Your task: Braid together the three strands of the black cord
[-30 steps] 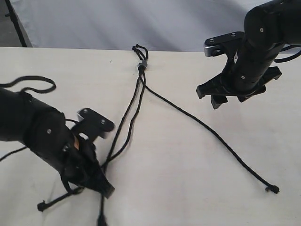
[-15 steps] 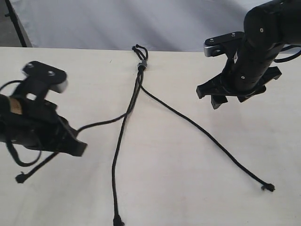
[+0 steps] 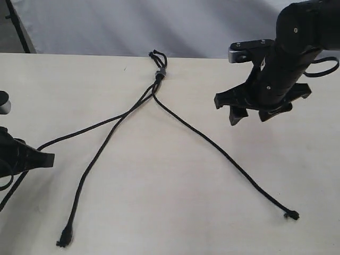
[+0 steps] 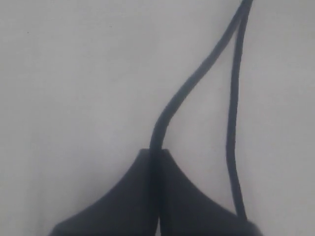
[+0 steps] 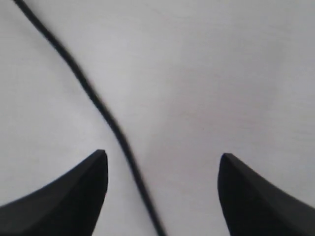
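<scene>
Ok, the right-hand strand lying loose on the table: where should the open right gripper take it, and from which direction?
Probably mid-length on the right strand, coming straight down from above with the right gripper. That stretch lies flat, nearly straight and well apart from the other strands, and the open jaws should straddle it crosswise. The knotted end lies farther off.

Matte black braided cord (image 3: 212, 150) is lying across a smooth, pale, matte tabletop (image 3: 175, 212), beneath a dull black, seemingly plastic right gripper (image 3: 248, 115); a small grey band (image 3: 161, 70) is binding the strands.
</scene>
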`<state>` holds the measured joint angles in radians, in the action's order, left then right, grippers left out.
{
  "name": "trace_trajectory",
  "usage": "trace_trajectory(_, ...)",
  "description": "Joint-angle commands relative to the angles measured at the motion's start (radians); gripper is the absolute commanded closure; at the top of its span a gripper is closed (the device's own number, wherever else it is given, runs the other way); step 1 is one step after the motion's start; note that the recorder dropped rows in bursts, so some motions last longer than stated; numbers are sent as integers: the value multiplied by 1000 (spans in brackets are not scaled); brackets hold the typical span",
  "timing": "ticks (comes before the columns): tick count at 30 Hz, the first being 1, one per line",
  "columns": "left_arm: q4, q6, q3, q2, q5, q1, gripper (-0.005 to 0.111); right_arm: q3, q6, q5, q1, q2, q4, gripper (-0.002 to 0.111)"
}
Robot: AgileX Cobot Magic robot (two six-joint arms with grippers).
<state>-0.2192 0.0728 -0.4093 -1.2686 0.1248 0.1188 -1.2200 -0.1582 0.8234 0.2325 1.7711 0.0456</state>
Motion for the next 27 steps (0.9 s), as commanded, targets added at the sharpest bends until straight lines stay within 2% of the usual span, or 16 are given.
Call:
trace_trajectory(1, 0, -20, 7, -3, -14, -3, 106, 0, 246, 23, 116, -7, -305, 47)
trace_trajectory(4, 0, -21, 7, -10, -12, -3, 100, 0, 296, -16, 264, -2, -328, 47)
trace_trajectory(7, 0, -25, 7, -46, -7, -3, 66, 0, 278, -71, 409, 46, -333, 47)
trace_trajectory(8, 0, -29, 7, -60, -9, -3, 58, 0, 278, -93, 450, 66, -333, 47)
trace_trajectory(10, 0, -32, 7, -81, -20, -3, 49, 0, 269, -134, 512, 100, -336, 47)
trace_trajectory(13, 7, -28, 7, -74, -76, -9, 48, -4, 239, -187, 579, 136, -336, 47)
trace_trajectory(15, 8, -26, 7, -48, -138, -70, 48, -36, 214, -182, 608, 162, -336, 47)
trace_trajectory(16, 8, -28, 7, -28, -195, -146, 48, -72, 196, -180, 625, 184, -336, 47)
trace_trajectory(17, -2, -30, 7, -19, -221, -194, 48, -93, 190, -180, 635, 198, -336, 47)
trace_trajectory(18, -27, -49, 7, -3, -235, -281, 48, -141, 188, -175, 658, 228, -336, 47)
trace_trajectory(20, -33, -100, 7, 0, -237, -360, 48, -233, 188, -165, 693, 299, -333, 47)
trace_trajectory(23, -33, -126, 7, 0, -237, -377, 48, -417, 107, -42, 718, 434, -226, 47)
trace_trajectory(27, -33, -126, 7, 0, -237, -377, 48, -530, -36, 35, 718, 525, -60, 47)
